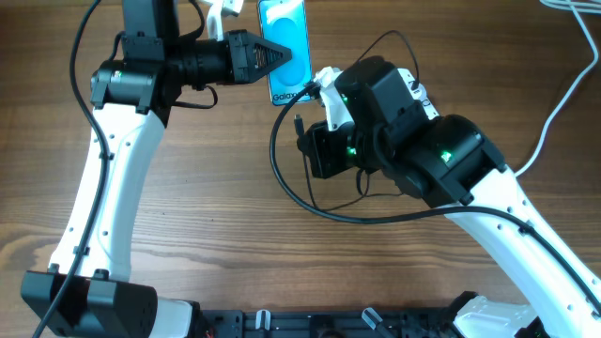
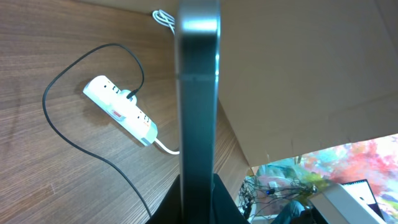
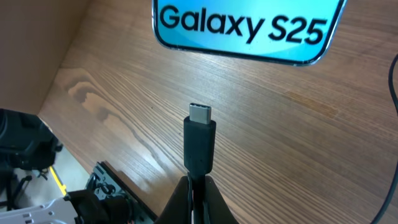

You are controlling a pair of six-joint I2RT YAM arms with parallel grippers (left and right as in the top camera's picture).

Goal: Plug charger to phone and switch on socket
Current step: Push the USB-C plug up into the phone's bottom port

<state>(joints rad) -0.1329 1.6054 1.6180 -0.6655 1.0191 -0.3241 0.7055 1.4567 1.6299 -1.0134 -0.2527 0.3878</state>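
My left gripper point(image 1: 270, 58) is shut on the phone point(image 1: 285, 38) and holds it by its front and back near the table's far edge, cyan screen up. The left wrist view shows the phone's silver edge point(image 2: 198, 93) between the fingers point(image 2: 198, 190). My right gripper point(image 1: 306, 131) is shut on the charger's black connector point(image 1: 298, 122), whose tip point(image 3: 200, 117) points at the phone's light blue "Galaxy S25" band point(image 3: 245, 28), a short gap away. The fingers point(image 3: 198, 186) pinch the connector's base. The socket point(image 2: 121, 109) lies on the table with the black plug point(image 2: 130, 94) in it; overhead my right arm hides most of it.
The thin black cable point(image 1: 282, 183) loops over the table below the right gripper. A thick white cord point(image 1: 563, 84) runs off to the far right. A cardboard wall point(image 2: 298, 74) stands behind the table, with clutter past its edge.
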